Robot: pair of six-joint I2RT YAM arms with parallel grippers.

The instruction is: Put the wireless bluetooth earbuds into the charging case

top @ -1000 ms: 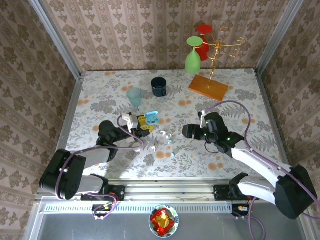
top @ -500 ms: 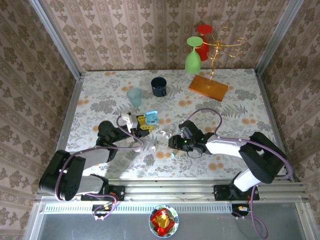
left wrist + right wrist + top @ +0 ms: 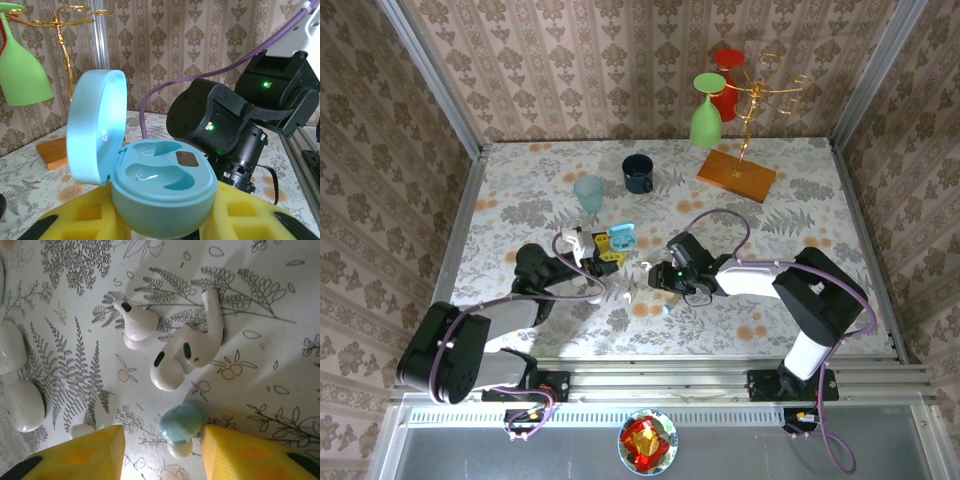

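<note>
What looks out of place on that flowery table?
Several white earbuds and two pale blue earbuds lie scattered loose on the tablecloth, while the open blue case has both slots empty.

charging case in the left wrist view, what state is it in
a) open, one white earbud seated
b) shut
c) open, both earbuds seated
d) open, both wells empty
d, since the left wrist view shows the charging case hinged open with no earbud seated inside it.
</note>
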